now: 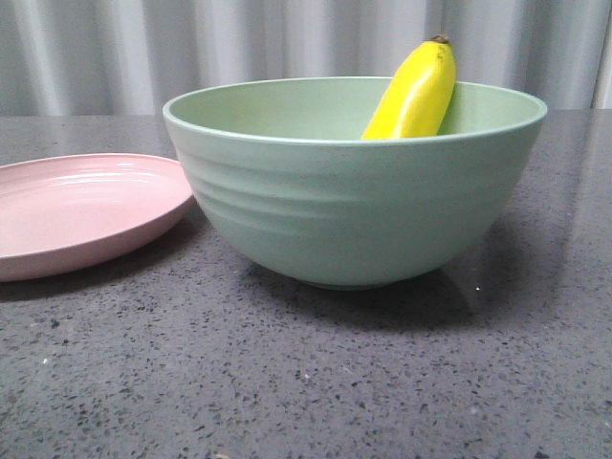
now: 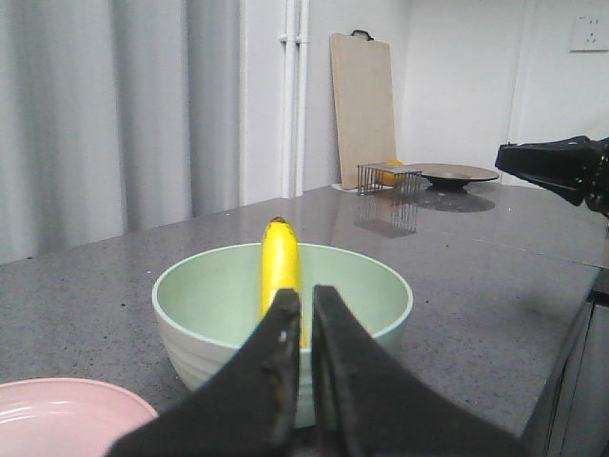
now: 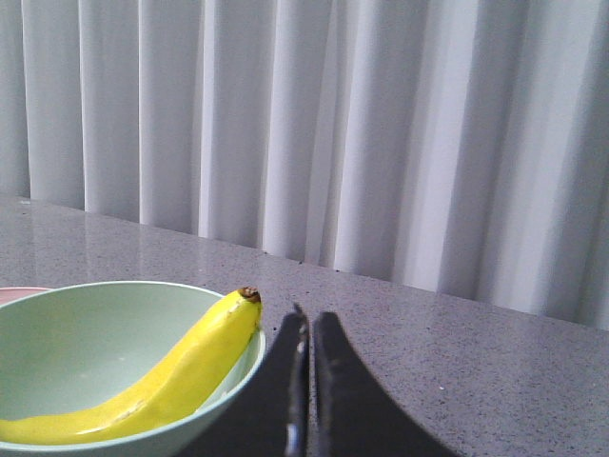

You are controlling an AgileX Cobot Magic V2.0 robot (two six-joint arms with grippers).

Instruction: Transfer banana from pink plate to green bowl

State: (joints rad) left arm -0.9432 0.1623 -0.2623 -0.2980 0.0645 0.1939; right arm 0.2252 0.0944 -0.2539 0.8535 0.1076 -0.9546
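- the banana (image 1: 413,94) lies inside the green bowl (image 1: 354,206), leaning against the bowl's far right inner wall with its dark stem tip poking up above the rim.
- the green bowl stands upright on the dark grey speckled table (image 1: 306,382), in the middle of the front view.
- the pink plate (image 1: 81,210) sits flat on the table to the left of the bowl, its right edge just beside the bowl's side; whether they touch cannot be told. nothing lies on its visible part.
- the left gripper (image 2: 306,300) hovers near the bowl with its two dark fingers almost together, only a thin slit between them, and nothing is held.
- the right gripper (image 3: 306,324) is beside the bowl's rim, close to the banana's stem end; its fingers are pressed nearly together and hold nothing.
- in the left wrist view a small wire basket (image 2: 388,178), a leaning wooden board (image 2: 363,109) and a dark round dish (image 2: 457,175) stand at the far end of the table.
- pale pleated curtains (image 3: 381,133) hang behind the table.
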